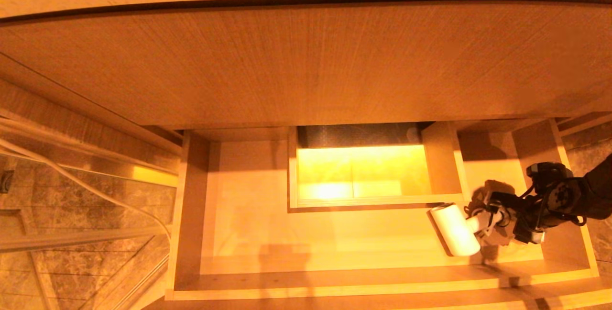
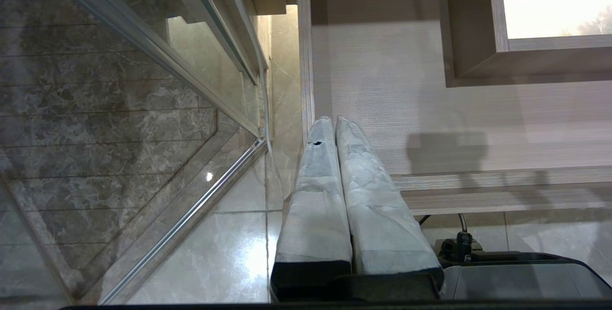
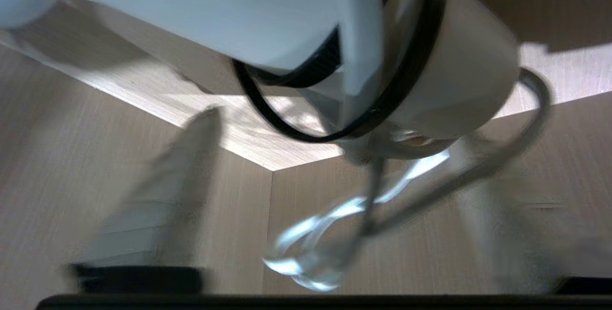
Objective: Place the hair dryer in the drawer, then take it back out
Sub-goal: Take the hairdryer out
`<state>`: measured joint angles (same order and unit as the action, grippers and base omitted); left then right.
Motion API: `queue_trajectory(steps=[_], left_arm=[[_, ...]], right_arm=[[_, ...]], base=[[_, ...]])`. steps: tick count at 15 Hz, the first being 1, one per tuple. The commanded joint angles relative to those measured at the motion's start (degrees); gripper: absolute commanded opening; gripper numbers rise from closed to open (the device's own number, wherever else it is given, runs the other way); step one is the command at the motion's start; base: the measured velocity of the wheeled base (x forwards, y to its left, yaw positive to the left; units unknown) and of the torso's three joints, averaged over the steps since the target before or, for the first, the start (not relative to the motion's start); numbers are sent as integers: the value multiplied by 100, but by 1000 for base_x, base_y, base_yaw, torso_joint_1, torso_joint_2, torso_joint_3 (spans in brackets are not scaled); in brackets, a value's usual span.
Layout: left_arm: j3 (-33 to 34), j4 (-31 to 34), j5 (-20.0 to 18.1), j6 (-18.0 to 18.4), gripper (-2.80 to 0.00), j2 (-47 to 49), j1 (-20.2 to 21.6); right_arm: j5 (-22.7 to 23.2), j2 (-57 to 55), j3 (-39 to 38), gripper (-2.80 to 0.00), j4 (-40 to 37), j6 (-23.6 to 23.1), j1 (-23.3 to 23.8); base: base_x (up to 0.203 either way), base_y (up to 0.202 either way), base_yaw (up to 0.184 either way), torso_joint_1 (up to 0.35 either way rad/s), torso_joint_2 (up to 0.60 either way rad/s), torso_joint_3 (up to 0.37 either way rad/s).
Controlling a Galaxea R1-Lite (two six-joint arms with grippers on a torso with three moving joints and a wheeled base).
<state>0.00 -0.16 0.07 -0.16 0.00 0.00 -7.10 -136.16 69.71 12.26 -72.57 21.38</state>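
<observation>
The drawer (image 1: pixel 334 287) stands pulled out, and its pale floor (image 2: pixel 406 85) also shows in the left wrist view. The white hair dryer (image 1: pixel 454 231) is inside it at the right, handle pointing right. My right gripper (image 1: pixel 488 226) reaches in from the right at the dryer's handle end. In the right wrist view its fingers (image 3: pixel 181 176) stand wide apart, with the white barrel and handle (image 3: pixel 287 13) just beyond them. The looped cord (image 3: pixel 325 233) hangs between them, blurred. No finger visibly presses on the dryer. I cannot tell whether it rests on the drawer floor.
A boxed cut-out (image 1: pixel 358 176) sits at the drawer's mid-back, just left of the dryer. The tall wood panel (image 1: pixel 306 61) overhangs the drawer's back. My left gripper (image 2: pixel 334 121) is parked shut outside the drawer's left wall, over the tiled floor by a glass panel (image 2: pixel 143 85).
</observation>
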Motion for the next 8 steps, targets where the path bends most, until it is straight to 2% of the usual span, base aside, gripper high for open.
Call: queue_trajectory(steps=[1,8], left_arm=[[0,-2,2,-2,-280,0,0],[0,-2,2,-2,-280,0,0]], right_arm=[[-10,0,-10,-280,7,-37,-2],[17,111,88,-280,30,-98,-46]], base=[[0,0,0,0,0,0],[0,0,0,0,0,0]])
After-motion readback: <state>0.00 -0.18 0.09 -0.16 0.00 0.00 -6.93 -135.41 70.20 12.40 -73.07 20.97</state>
